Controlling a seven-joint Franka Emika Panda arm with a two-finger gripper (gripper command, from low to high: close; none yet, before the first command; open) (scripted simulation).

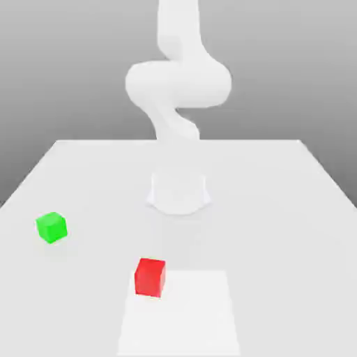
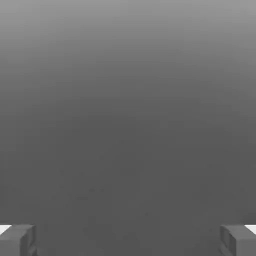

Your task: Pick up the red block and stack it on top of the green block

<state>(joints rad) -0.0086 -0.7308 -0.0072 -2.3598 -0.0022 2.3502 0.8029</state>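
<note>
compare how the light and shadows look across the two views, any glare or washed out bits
Exterior view: bright, the white arm washing out against the pale tabletop; cubes' faces differ in shade; hand view: dim grey gradient, lighter towards one edge.

Arm (image 1: 178, 84) cut off by exterior view's upper edge. Surface (image 1: 265, 244) runs past lower edge. Fingers (image 2: 19, 241) cropped in hand view.

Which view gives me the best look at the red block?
The exterior view: it shows the red block whole, standing at the corner of the white patch. The hand view has no red block in its picture, just grey behind the open jaws.
</note>
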